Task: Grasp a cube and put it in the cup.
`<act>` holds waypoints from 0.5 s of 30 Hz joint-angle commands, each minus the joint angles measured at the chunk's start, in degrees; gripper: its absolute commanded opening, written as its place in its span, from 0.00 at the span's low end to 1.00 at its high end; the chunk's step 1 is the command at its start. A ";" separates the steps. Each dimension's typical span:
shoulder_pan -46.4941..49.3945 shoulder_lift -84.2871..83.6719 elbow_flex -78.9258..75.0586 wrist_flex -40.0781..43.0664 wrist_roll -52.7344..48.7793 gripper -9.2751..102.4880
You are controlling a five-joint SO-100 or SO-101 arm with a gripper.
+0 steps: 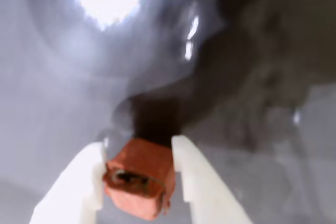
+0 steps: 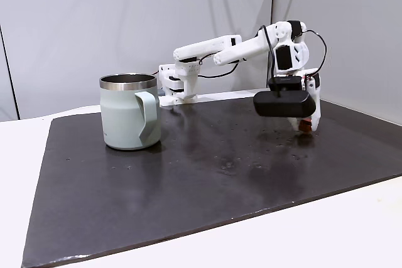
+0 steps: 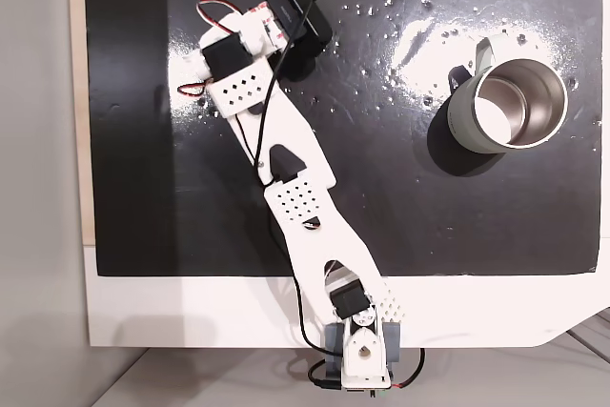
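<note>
The tiny red-orange cube is pinched between the white jaws low over the dark surface, while the pale mint-green steel-rimmed cup, well apart, is yet to be reached.

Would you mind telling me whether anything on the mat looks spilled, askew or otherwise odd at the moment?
Only small things. The black mat carries a scatter of shiny specks and a smear near the cup, which look like droplets or glare. The cup stands upright. The cube sits slightly twisted between the gripper jaws.
</note>
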 commanded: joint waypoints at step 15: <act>4.31 25.49 1.14 5.62 1.23 0.16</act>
